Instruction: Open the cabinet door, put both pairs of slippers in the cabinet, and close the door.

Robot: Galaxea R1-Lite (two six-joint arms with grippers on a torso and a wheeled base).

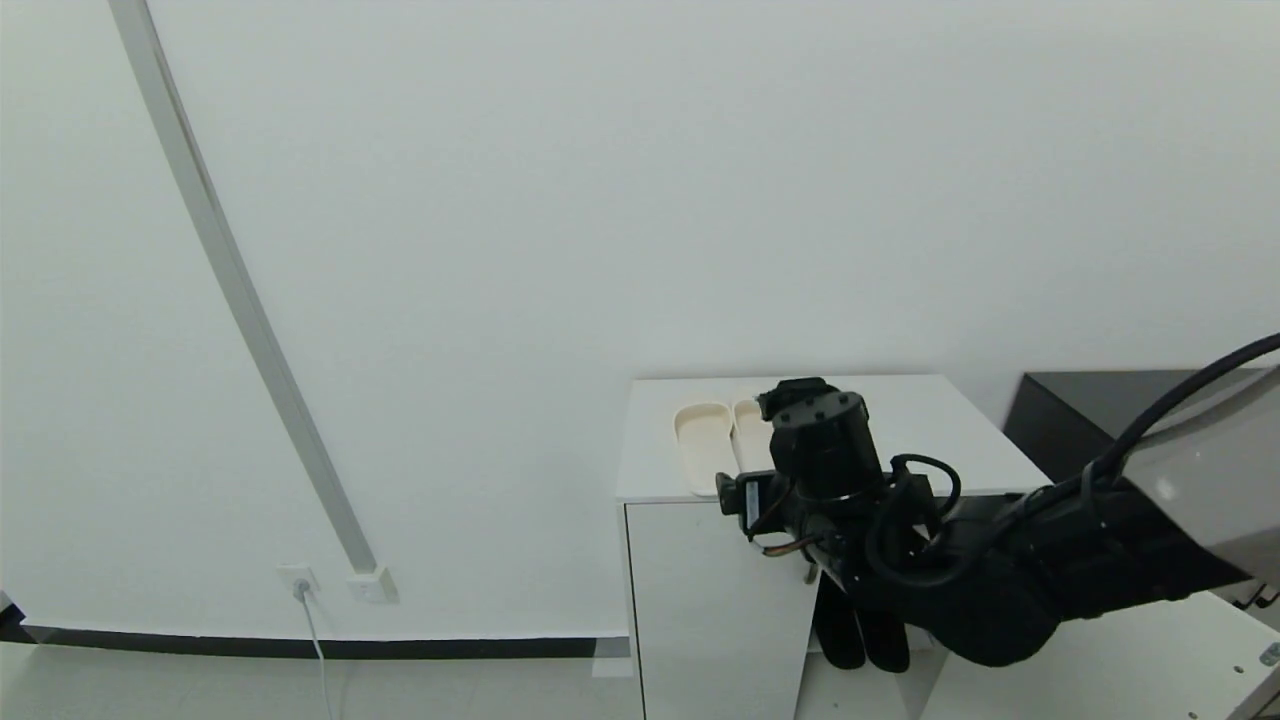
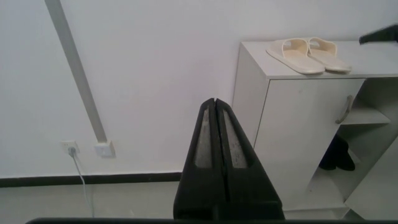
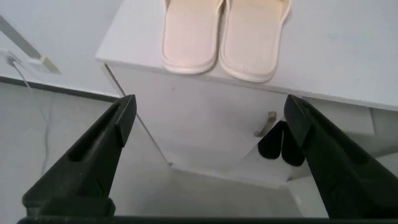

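Hovering above the front edge of the cabinet, the right end effector is released. Its jaws are spread wide, with nothing between them and no contact with any item. The cream slippers lie side by side on the cabinet top, on its left half, just beyond the fingertips. In the head view this pair sits at 10 o'clock from the right wrist. The black slippers are inside the open right compartment, low down, at 6 o'clock from the wrist. The right door is swung out at 4 o'clock. The left door is closed, and its handle is at its inner edge. The left end effector is clenched, fingers pressed together and holding nothing, well apart from the cabinet.
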